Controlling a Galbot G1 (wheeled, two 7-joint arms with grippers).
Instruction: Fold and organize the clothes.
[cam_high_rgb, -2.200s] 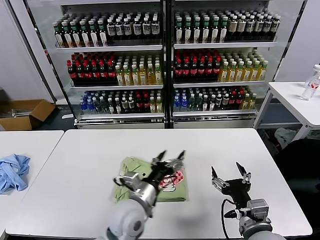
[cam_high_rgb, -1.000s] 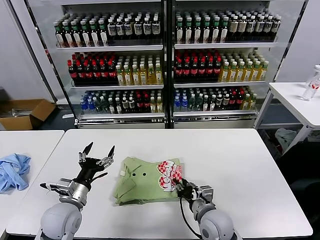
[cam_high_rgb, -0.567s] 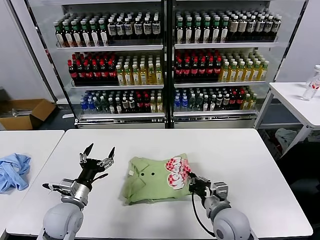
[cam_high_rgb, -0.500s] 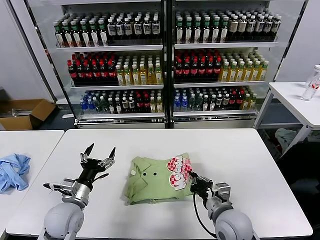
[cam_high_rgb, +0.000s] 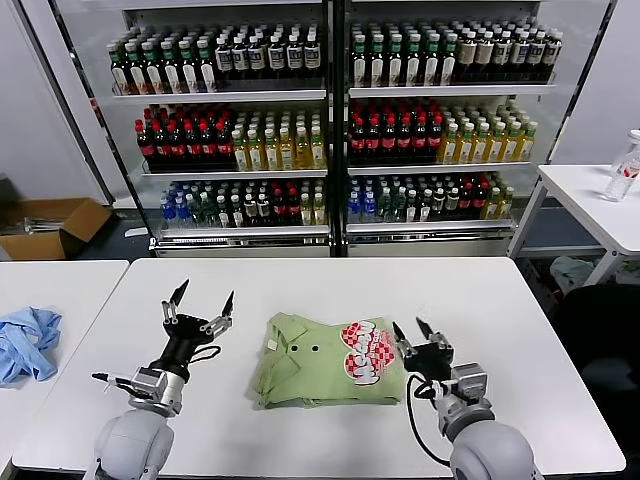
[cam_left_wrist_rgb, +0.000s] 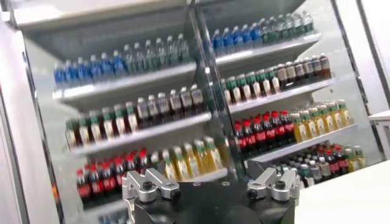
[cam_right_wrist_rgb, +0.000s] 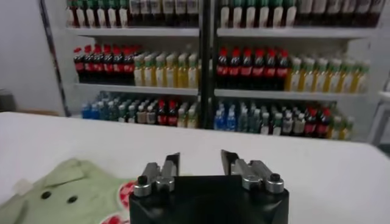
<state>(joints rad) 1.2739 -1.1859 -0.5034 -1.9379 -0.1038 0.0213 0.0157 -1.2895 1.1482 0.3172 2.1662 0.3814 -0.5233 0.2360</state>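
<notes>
The right gripper (cam_high_rgb: 412, 329) stands with its fingers parted and holding nothing, just beside the right edge of the folded shirt (cam_high_rgb: 310, 365). The shirt lies flat mid-table (cam_high_rgb: 480, 300), collar and buttons up, checkered print toward the right gripper. The left gripper (cam_high_rgb: 200, 303) hangs wide open and empty, left of the shirt and clear of it.

Grey rounded arms, black end effectors (silver fingertips), black cables

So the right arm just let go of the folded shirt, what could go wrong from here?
The right gripper sits open right at the folded green shirt's printed edge; lifting carelessly could snag fabric and undo the fold. The shirt's near edge looks uneven, so layers may slip. The left gripper hovers open, clear of it.
</notes>
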